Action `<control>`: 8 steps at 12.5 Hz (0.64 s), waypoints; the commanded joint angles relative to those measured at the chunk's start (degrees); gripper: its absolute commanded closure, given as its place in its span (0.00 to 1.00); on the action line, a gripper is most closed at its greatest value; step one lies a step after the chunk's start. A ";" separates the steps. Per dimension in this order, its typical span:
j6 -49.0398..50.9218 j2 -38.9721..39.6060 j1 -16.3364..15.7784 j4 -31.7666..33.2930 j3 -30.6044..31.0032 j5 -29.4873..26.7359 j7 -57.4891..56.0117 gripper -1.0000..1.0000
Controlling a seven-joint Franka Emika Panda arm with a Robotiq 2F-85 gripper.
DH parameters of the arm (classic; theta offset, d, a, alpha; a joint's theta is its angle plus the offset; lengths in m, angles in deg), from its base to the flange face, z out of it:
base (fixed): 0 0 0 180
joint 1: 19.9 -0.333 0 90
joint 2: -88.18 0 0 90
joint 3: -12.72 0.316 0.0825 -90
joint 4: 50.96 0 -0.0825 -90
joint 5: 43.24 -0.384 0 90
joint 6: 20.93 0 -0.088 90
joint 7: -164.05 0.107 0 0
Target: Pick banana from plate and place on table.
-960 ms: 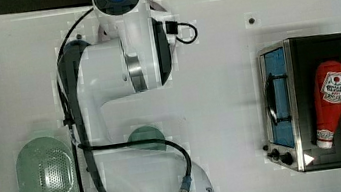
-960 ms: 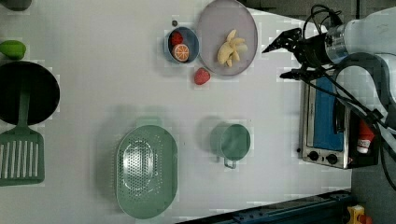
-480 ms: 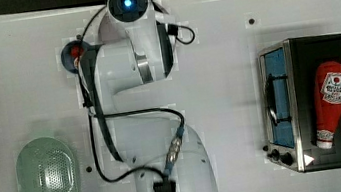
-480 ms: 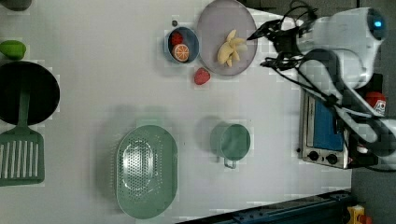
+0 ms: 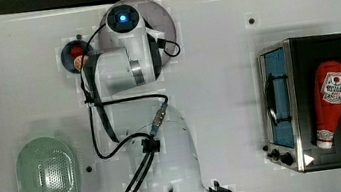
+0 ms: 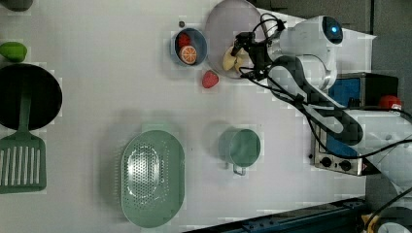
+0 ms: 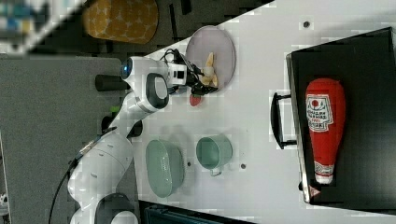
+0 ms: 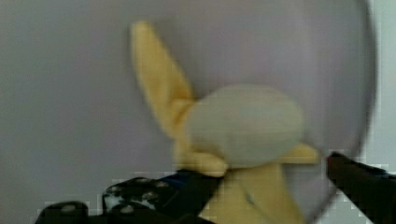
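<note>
Now my gripper is open wide and holds nothing. My two fingers stand on either side of the banana, but I cannot tell if they touch it yet. The banana is a soft, peeled toy with floppy yellow flaps, and it lies on the plate, near the edge closest to my arm.

Around the plate there are other small things. A red strawberry sits on the table just beside the plate, and a blue bowl with an orange slice is right next to it too. Farther off are a green cup and a green strainer.

I think a few things could go wrong. If I squeeze only a floppy peel flap, the banana could slip out when I lift. If I push down too hard, I might tip or slide the plate. If I swing low on the way out, I could knock the strawberry or the bowl. I should grab the fat middle part and lift straight up before I move to a bare spot on the table.
</note>
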 commanded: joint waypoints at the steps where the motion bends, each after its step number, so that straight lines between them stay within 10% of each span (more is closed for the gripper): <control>1: -0.75 -0.64 -0.30 -3.92 -0.68 0.14 2.10 0.00; 8: -5.88 0.34 -0.82 -4.12 -0.89 0.14 2.09 0.74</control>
